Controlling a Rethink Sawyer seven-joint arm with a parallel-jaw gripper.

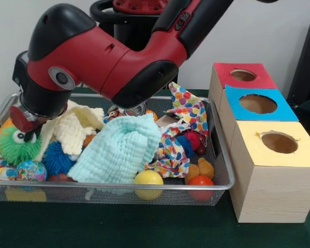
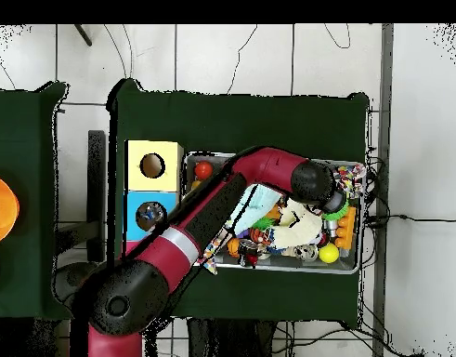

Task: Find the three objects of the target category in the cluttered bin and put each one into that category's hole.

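One wire bin (image 1: 225,170) sits on the counter (image 1: 144,227), and beside it stand three wooden boxes, each with a single round hole: a red-topped one (image 1: 243,75), a blue-topped one (image 1: 258,103) and a yellow-topped one (image 1: 279,142). In the bin I count four cloths: a pale mint one (image 1: 119,150), a cream one (image 1: 75,126) and two polka-dot ones (image 1: 188,111). There are two spiky balls, green (image 1: 13,144) and blue (image 1: 57,157), one globe-patterned ball (image 1: 31,170), two yellow balls (image 1: 148,178) and one red ball (image 1: 200,181). Smaller pieces underneath can't be counted.
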